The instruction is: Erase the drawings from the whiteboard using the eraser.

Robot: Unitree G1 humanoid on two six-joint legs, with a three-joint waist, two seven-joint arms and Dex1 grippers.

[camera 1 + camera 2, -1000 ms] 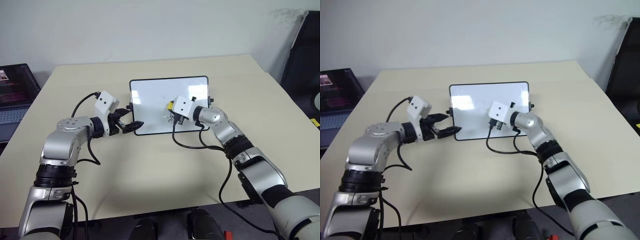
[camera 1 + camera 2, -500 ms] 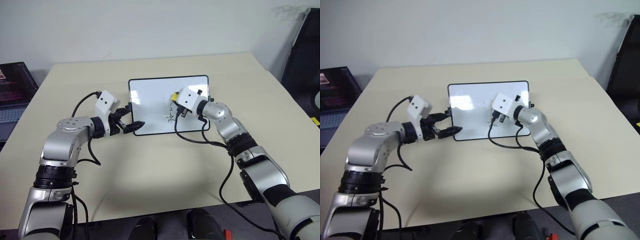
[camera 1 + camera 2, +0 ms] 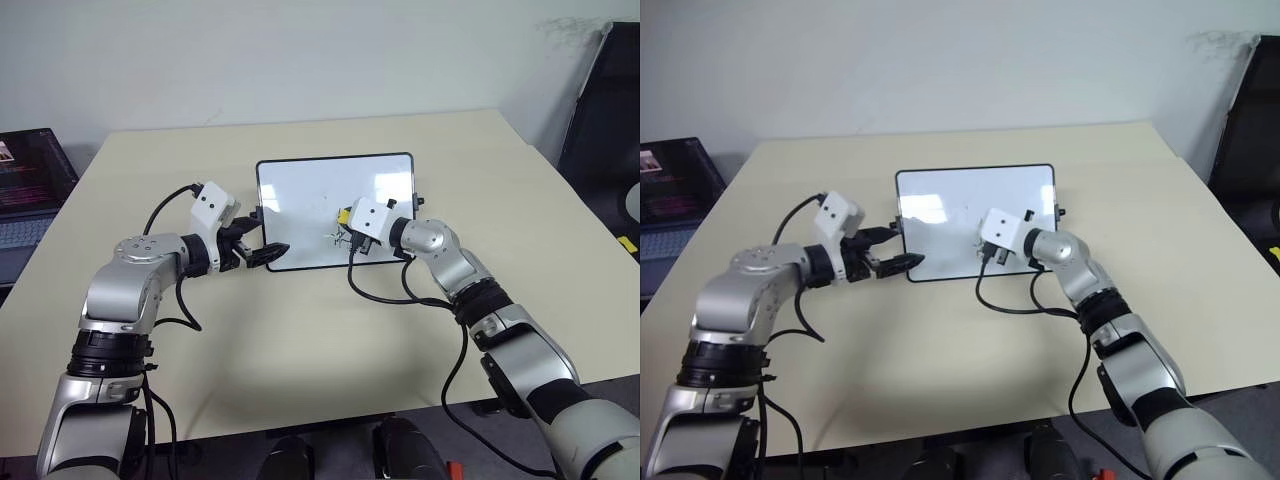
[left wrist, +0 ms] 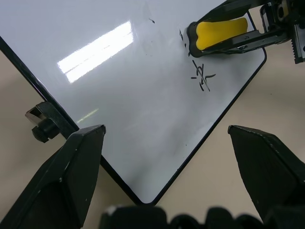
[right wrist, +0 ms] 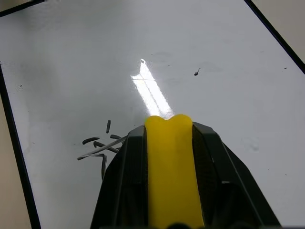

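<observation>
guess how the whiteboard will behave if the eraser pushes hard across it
The whiteboard stands tilted, thin and glossy on the smooth table, so it probably slides. The left claw sits open at its corner, likely bracing. It looks stiff, unlikely to bend.

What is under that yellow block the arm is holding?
The whiteboard lies under the eraser, which the right gripper clamps. Beside it some black drawings remain. Whether more marks lie beneath the eraser cannot be seen, it covers that patch.
</observation>
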